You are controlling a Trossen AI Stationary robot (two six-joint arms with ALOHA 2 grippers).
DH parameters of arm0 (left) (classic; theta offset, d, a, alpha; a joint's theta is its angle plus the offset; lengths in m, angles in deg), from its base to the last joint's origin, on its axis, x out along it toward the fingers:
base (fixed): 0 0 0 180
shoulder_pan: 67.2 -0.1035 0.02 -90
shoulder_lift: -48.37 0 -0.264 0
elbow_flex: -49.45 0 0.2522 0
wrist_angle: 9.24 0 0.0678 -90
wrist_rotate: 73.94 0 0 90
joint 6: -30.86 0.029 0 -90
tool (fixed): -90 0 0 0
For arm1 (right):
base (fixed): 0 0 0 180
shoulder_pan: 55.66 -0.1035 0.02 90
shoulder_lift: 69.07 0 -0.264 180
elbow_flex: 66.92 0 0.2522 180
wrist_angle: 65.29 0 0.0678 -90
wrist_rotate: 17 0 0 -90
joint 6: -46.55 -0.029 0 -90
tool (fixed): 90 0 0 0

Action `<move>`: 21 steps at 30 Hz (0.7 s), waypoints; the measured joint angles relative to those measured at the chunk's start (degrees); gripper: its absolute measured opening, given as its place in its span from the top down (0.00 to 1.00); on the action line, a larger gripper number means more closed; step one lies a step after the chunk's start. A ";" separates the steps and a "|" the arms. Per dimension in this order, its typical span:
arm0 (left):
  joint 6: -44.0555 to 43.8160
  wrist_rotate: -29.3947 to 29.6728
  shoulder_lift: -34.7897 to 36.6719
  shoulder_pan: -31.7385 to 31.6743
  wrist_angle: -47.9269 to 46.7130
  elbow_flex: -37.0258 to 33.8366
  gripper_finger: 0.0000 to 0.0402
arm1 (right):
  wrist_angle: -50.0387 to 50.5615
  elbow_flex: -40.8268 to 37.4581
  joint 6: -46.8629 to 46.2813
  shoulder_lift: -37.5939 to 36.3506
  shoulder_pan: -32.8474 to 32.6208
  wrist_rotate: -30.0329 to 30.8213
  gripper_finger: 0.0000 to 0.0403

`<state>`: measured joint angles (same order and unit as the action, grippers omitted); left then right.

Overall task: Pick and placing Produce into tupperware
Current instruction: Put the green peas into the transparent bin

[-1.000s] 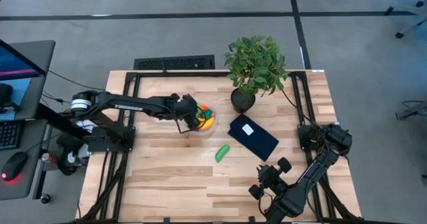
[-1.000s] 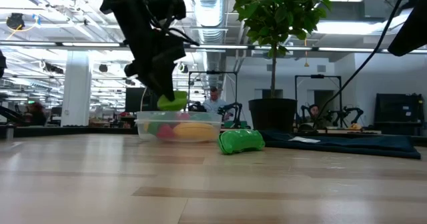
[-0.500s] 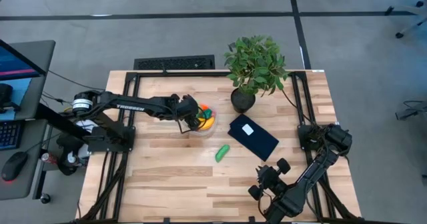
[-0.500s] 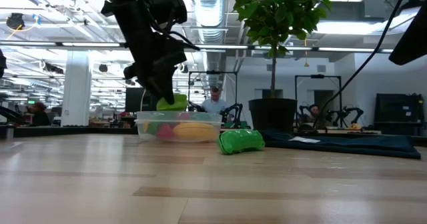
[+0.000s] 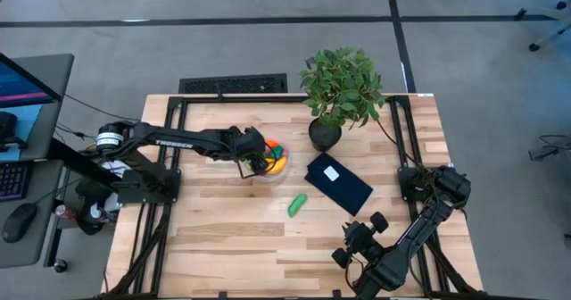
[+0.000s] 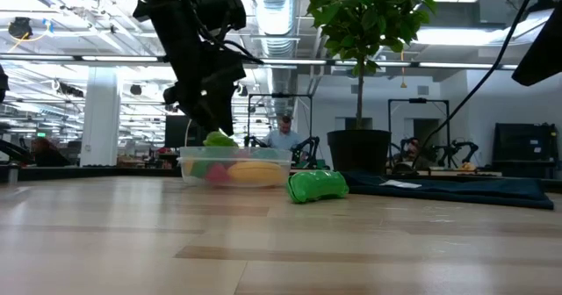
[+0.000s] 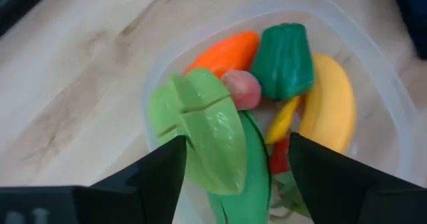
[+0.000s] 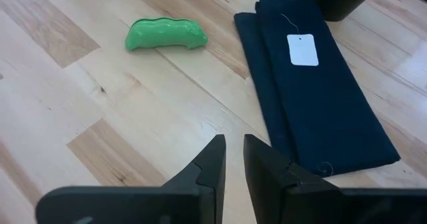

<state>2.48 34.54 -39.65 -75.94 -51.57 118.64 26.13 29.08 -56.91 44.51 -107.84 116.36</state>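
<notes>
The tupperware, a clear round container, stands mid-table and holds produce: an orange carrot, a dark green pepper, a yellow banana and more. A light green piece lies on top of that pile, at rim height. My left gripper hangs open just over the container, its fingers on either side of the light green piece. A green pea pod lies on the table. My right gripper waits shut near the table's front right.
A folded dark blue cloth with a white label lies right of the container. A potted plant stands at the far edge. Bare wood stretches in front of the pea pod.
My left gripper has opened over the tupperware and let go of the light green piece. The piece has dropped a little and settled on the produce inside the container.
</notes>
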 joint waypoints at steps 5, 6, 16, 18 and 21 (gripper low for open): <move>1.79 -4.45 0.03 0.00 -3.34 3.74 0.34 | 0.05 0.00 0.45 0.00 0.00 -0.01 0.88; 2.64 -5.84 0.03 0.00 -4.35 5.06 0.34 | 0.12 0.00 0.46 0.00 0.05 -0.01 0.88; 10.58 -18.48 0.05 1.06 -19.61 18.39 0.34 | 0.05 0.02 6.45 0.00 3.46 -0.03 0.88; 11.66 -18.71 0.70 1.91 -23.46 19.65 0.34 | 0.04 0.02 6.54 0.00 4.56 -0.03 0.88; 11.95 -18.71 2.82 3.31 -26.92 19.93 0.34 | -0.26 0.02 8.13 -0.01 6.01 -0.04 0.88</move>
<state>14.43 15.83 -36.82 -72.63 -78.49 138.57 25.87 29.10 -48.78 44.50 -101.83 116.32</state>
